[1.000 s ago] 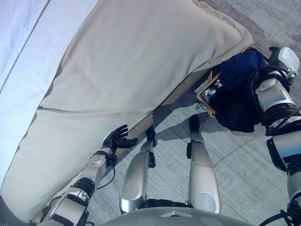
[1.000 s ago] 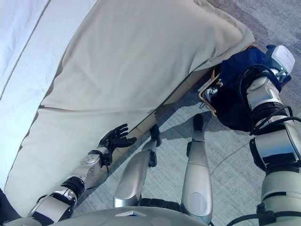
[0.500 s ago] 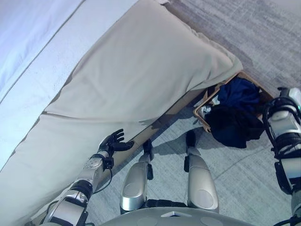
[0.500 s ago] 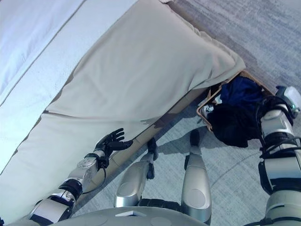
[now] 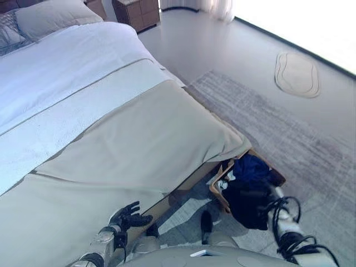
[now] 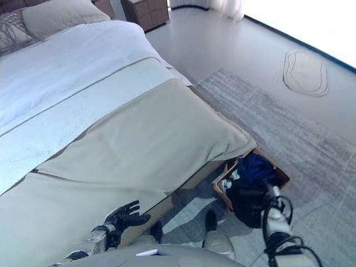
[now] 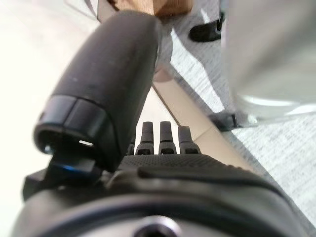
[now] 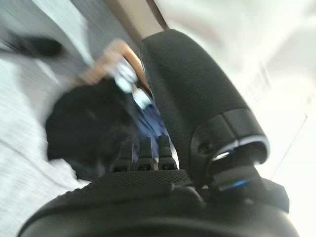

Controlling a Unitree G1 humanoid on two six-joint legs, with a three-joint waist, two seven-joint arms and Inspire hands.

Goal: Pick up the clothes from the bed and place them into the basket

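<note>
the dark clothes lie heaped in the wooden basket on the grey rug at four o'clock, just off the bed corner. the left hand, fingers spread wide and holding nothing, hovers by the beige bedspread edge at seven o'clock. the right hand points straight fingers at the clothes, holding none.

Both arms low, hands empty

The left hand shows at the lower left, fingers spread and straight, thumb out to the side, on a forearm that rises from the bottom edge. The right hand reaches forward from the lower right on a bent silver-grey arm, its fingers extended in a row beside the thumb, curled round nothing.
</note>
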